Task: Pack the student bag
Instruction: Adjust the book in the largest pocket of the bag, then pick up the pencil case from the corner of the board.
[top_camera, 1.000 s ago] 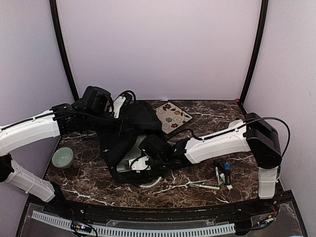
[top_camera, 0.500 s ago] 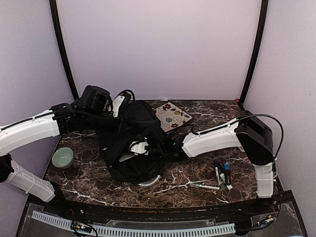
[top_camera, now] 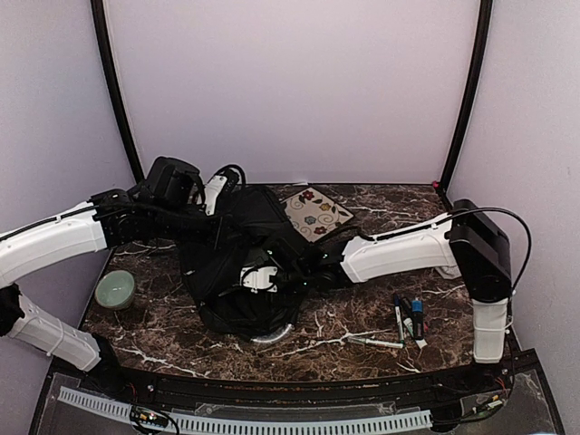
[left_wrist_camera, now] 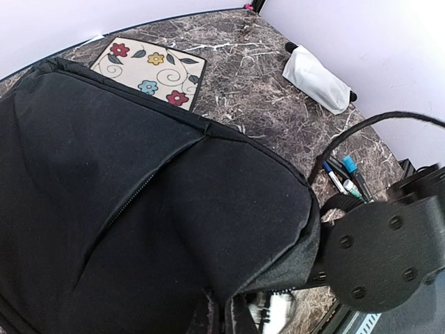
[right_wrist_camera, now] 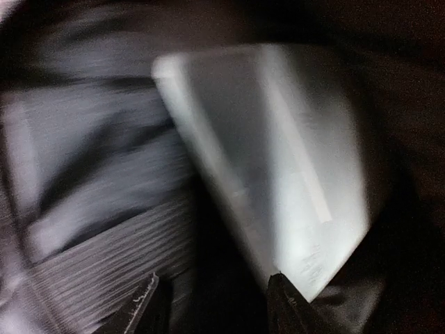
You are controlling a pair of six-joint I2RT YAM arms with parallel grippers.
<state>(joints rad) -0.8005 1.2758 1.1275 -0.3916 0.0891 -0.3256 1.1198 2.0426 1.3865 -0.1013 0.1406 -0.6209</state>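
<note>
Dark marbled tabletop [top_camera: 344, 313] under pale lilac walls. Far left: pale green bowl [top_camera: 115, 289], upright, apart from the bag. Next, left pincer [top_camera: 216, 192], clamped fully closed at the edge of the student bag's mouth; any pinched fabric hidden from view. Left of centre, lying flat: big, black, soft, zip seam across its panel, grey-white curved handle [top_camera: 276, 335] at the near end. Long axis from back wall toward the arm bases. Reaching into its open mouth from the right: right pincer [right_wrist_camera: 215, 296], fingers roughly halfway apart, only dark lining between them; blurred pale flat item [right_wrist_camera: 299, 174] just beyond. Behind and right of the bag, flower-patterned card [top_camera: 317, 214]. Far right, markers [top_camera: 410, 317] and pen [top_camera: 374, 342].
</note>
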